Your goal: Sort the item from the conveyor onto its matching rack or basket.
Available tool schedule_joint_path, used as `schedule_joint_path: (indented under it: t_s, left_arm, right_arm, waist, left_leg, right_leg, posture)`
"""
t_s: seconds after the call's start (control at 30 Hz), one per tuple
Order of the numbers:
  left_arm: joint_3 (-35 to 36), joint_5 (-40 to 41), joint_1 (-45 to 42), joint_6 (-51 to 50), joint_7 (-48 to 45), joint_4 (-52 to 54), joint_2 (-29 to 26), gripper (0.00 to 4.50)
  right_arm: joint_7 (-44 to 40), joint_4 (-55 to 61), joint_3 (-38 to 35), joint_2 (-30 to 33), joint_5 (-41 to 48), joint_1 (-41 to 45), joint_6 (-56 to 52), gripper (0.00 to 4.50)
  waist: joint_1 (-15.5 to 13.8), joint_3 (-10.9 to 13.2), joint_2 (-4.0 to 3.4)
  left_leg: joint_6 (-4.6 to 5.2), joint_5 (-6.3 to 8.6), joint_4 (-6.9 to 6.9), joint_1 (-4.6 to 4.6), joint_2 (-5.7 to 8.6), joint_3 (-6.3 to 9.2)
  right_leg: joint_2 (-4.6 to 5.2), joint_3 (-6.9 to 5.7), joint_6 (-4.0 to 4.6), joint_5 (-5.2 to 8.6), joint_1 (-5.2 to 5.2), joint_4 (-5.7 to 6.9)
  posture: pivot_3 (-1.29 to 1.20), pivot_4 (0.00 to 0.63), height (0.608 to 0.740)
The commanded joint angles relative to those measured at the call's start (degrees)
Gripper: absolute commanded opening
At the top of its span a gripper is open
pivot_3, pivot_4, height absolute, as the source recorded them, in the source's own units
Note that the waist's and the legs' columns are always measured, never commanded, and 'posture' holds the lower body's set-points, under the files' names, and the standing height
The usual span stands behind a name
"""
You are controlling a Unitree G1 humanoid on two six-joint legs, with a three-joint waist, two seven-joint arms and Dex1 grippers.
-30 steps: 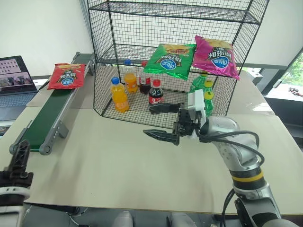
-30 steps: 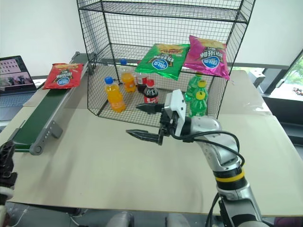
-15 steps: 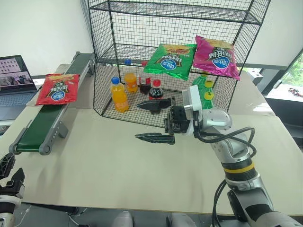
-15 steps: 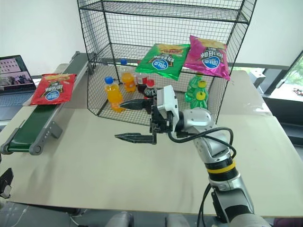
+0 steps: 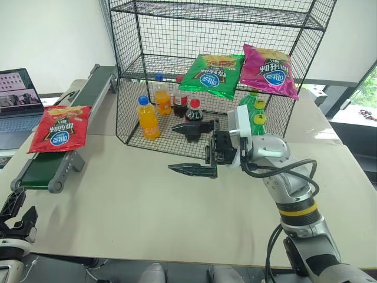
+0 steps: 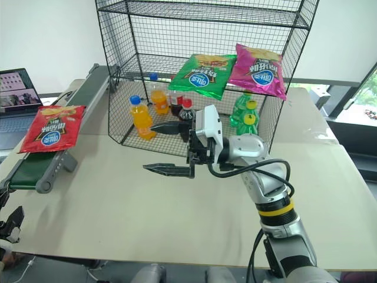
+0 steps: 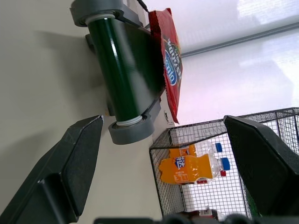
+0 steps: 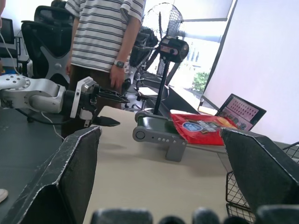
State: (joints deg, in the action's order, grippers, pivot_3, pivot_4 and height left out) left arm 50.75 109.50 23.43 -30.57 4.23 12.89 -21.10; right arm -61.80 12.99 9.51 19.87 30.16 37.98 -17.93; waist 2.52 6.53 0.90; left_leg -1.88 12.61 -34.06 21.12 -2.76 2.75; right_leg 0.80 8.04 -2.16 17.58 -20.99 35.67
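Left claw [image 5: 16, 212], wide open and empty at 7 o'clock, waits as the red bag [image 5: 54, 128] rides down the conveyor [image 5: 41, 168] toward it; right claw [image 5: 193, 149] gapes empty.

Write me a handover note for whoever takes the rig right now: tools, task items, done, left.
Left tool: open, empty, low by the table's near left corner.
Right tool: open, empty, held above the table in front of the rack.
Red chip bag: lying on the conveyor near its near end, untouched.
Green bag and magenta bag already on the rack's shelf.
Done: nothing on the red bag.
Left: grasp it, place it on the rack.
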Motion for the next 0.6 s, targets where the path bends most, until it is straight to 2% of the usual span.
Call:
schedule_joint_path:
  t_s: [0.03,0.6]
  left_arm:
    - [1.79,0.94,0.2,-0.29,-1.19,0.56,-1.39,4.41]
    - [2.52,-0.05,-0.41,-0.74,-2.32,-3.03,-2.33,4.41]
  right_arm:
    - [0.18,2.63,-1.14,-0.04,1.88,0.45,0.0,4.5]
    - [1.05,4.44,-1.25,-0.06,4.46,0.19,-2.05,4.5]
  waist:
    - [0.01,0.0,0.0]
    - [-0.04,0.03,0.02]
  left_leg:
    - [-0.01,0.0,0.03,0.0,0.0,0.0]
    - [-0.04,-0.02,0.13,0.0,-0.01,0.01]
  right_leg:
    - [0.0,0.0,0.01,0.0,-0.01,0.0]
    - [0.01,0.0,0.09,0.05,-0.08,0.0]
  posture:
    - [0.0,0.15,0.738]
    - [0.0,0.15,0.738]
